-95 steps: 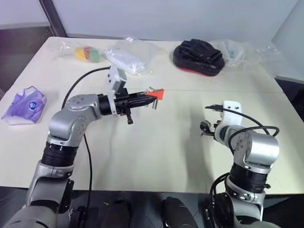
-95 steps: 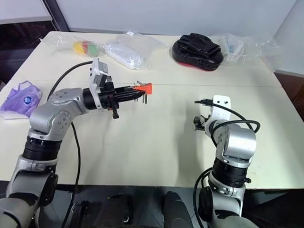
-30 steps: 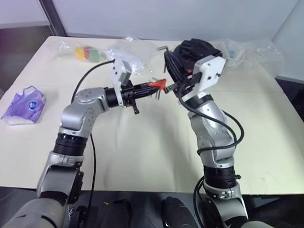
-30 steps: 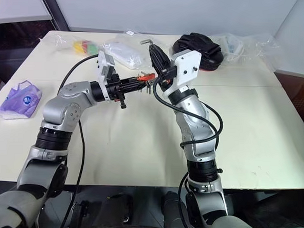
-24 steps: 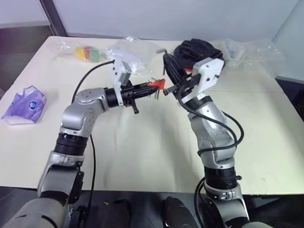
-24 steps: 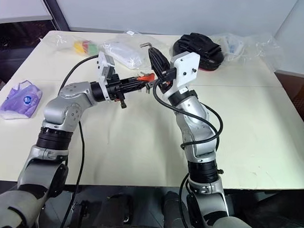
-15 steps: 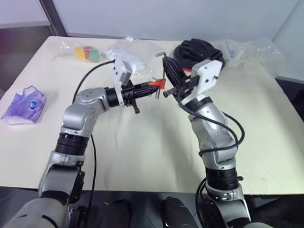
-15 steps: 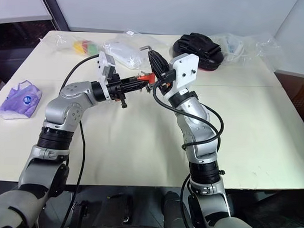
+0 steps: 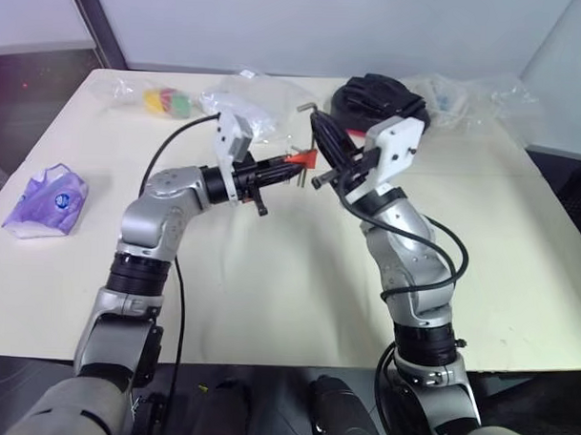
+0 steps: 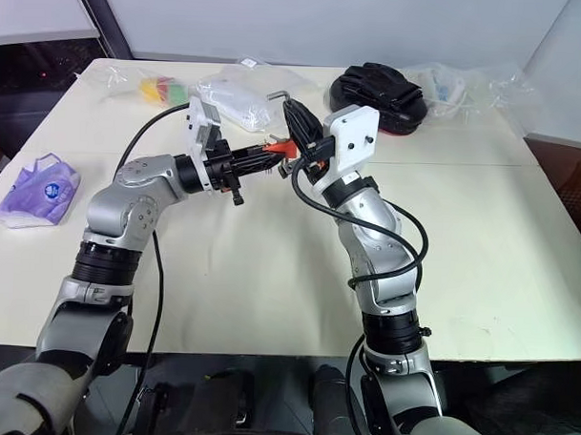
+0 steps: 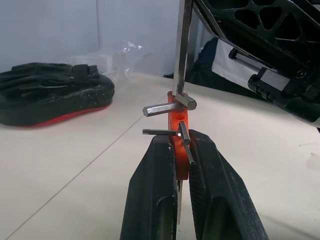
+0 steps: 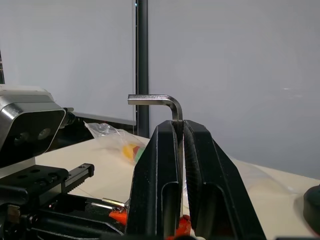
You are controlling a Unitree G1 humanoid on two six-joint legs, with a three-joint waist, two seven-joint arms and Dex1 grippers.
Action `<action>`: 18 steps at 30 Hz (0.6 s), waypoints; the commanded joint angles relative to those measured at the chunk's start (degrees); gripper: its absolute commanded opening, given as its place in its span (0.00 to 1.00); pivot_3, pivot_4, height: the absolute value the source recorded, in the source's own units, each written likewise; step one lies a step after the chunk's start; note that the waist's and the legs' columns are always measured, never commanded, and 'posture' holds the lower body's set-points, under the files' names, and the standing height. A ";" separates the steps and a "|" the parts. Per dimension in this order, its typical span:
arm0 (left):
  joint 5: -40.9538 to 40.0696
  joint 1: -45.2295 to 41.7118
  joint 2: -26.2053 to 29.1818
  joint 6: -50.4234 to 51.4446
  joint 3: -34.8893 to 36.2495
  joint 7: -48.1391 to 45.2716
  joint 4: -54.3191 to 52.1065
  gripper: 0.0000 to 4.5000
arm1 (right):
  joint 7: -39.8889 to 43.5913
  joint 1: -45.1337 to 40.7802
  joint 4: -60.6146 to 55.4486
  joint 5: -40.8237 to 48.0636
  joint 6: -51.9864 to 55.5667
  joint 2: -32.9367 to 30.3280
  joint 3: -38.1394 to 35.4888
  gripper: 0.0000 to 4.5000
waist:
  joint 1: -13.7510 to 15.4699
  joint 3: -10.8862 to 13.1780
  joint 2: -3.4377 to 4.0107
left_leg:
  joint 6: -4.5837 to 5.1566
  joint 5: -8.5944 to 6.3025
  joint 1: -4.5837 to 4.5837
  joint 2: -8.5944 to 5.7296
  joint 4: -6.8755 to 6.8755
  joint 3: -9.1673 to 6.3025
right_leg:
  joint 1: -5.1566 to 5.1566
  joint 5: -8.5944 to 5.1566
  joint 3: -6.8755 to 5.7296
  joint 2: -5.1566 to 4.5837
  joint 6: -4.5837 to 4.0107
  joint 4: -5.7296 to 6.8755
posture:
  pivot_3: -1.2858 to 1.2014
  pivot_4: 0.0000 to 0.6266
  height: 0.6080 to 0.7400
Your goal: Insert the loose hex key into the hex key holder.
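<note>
Near the top middle of the picture, the left gripper (image 9: 290,164) squeezed the small red plastic holder (image 11: 177,120) while the right gripper (image 9: 321,135) pinched the thin grey L-shaped key (image 12: 160,101) just above its hole, not yet pushed in.

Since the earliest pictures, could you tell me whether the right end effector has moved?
Yes. The right end effector has risen from low over the table near its right side and swung toward the robot's left, meeting the hex key holder.
</note>
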 commanded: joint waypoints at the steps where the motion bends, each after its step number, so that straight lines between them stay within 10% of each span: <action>1: -0.63 -1.33 -0.15 -0.81 1.10 0.20 -1.64 0.00 | -0.07 -0.20 -2.49 0.90 -0.28 -0.20 -0.11 0.02 | 0.00 0.00 0.00 | 0.00 0.00 0.00 0.00 0.00 0.00 | 0.00 0.00 0.00 0.00 0.00 0.00 | 0.52 0.24 1.00; 18: -0.67 -1.46 0.06 -0.51 1.08 -0.10 -1.81 0.00 | -0.50 -0.96 -1.04 0.71 -0.89 -0.86 -1.26 0.02 | 0.00 0.00 0.00 | 0.00 0.00 0.00 0.00 0.00 0.00 | 0.00 0.00 0.00 0.00 0.00 0.00 | 0.52 0.24 1.00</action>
